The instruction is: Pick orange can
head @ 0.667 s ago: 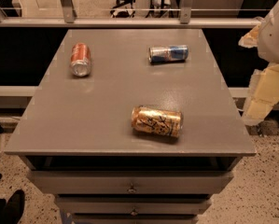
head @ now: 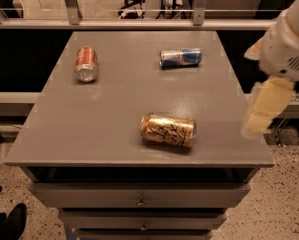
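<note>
Hanging downward beside the table [head: 104, 134], the tool [head: 259, 119] sits right of the orange can [head: 168, 130], opening indiscernible.

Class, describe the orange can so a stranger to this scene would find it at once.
Start at the grey drawer cabinet, where three cans lie on their sides on top. The orange can lies alone near the front edge, nearest the gripper hovering past the right edge. It is golden, the fattest, with dark scribbled lettering, unlike the red-orange can and slim blue-and-silver can at the back.
</note>
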Available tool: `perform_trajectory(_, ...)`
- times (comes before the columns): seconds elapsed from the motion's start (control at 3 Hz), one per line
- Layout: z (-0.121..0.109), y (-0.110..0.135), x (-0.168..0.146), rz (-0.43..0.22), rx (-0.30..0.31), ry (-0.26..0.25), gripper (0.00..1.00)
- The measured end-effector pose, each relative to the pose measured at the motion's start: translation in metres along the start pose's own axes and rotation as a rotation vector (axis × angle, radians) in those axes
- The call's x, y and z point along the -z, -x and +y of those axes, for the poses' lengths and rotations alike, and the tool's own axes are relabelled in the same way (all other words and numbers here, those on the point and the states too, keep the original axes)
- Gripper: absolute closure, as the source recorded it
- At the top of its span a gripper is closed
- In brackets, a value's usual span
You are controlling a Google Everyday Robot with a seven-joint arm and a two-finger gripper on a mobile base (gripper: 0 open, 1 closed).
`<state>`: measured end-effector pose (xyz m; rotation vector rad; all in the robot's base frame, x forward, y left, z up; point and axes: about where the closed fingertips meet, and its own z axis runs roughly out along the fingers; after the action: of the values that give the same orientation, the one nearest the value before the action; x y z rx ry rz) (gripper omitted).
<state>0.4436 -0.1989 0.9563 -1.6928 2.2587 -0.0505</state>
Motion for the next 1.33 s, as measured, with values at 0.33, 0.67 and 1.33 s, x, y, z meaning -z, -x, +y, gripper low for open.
perform_trajectory(0.33,0.015,0.043,-0.073,-0.048,-0.1,0.08,0.0)
perform_trajectory(0.67,0.026,0.088,-0.137,-0.108,-0.192,0.159,0.0)
perform_trajectory(1.33,0.032,0.117,-0.158,-0.151,-0.274,0.176,0.26)
